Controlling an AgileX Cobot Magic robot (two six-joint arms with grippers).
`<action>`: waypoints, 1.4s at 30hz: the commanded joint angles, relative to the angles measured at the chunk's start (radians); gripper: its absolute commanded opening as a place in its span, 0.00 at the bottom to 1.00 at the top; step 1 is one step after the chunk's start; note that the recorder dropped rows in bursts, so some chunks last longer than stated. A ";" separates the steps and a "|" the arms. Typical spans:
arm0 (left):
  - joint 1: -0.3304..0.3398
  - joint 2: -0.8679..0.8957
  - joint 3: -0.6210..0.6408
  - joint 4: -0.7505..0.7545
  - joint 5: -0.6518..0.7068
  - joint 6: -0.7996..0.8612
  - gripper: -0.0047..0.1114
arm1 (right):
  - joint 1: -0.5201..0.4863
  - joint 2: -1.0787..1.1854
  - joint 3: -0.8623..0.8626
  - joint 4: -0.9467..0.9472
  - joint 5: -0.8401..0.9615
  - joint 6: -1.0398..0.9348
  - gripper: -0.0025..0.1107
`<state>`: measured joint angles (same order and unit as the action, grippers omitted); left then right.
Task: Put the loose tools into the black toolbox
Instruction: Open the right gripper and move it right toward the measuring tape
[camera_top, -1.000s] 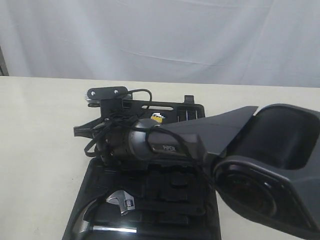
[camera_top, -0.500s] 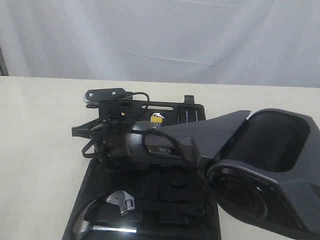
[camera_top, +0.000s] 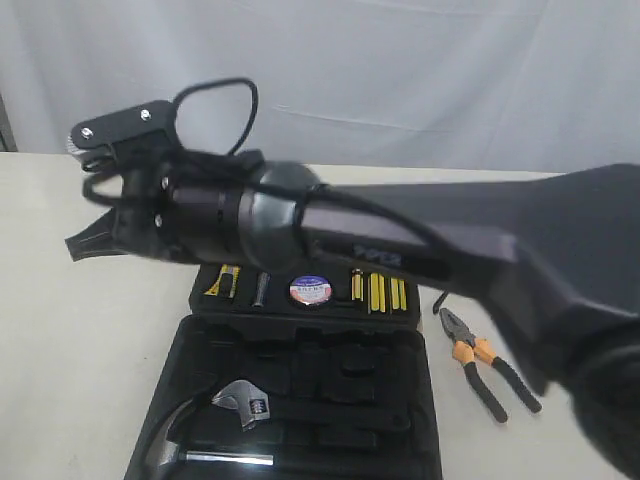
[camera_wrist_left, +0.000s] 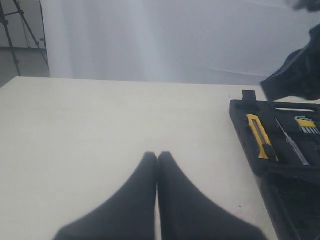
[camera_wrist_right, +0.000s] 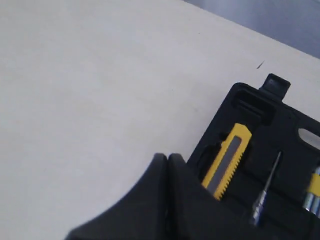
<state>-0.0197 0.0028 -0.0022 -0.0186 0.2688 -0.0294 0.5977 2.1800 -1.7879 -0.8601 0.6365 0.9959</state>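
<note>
We see right gripper (camera_wrist_right: 167, 157) pressed together, empty | left gripper (camera_wrist_left: 157, 155) likewise | flat yellow-and-black plastic utility knife (camera_wrist_right: 227, 160) in moulded black plastic toolbox (camera_wrist_right: 240, 100) | orange-and-black-handled steel pliers (camera_top: 462, 345) on cream table (camera_top: 60, 350) beside it

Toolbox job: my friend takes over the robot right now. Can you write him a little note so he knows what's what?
Left tool: shut, empty, over bare table.
Right tool: shut, empty, raised near the knife end of the black toolbox.
Done: utility knife and tape roll lie in the toolbox.
To do: pliers lie on the table beside the box.
Tape measure: not in view.
</note>
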 joint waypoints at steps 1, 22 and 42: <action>-0.002 -0.003 0.002 -0.002 -0.001 -0.002 0.04 | 0.021 -0.161 -0.008 0.282 0.178 -0.420 0.02; -0.002 -0.003 0.002 -0.002 -0.001 -0.002 0.04 | -0.086 -1.056 0.607 0.463 0.423 -0.640 0.02; -0.002 -0.003 0.002 -0.002 -0.001 -0.002 0.04 | -0.720 -0.766 0.646 0.966 0.426 -1.179 0.02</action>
<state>-0.0197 0.0028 -0.0022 -0.0186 0.2688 -0.0294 -0.1130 1.3732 -1.1322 0.1244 1.0751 -0.1537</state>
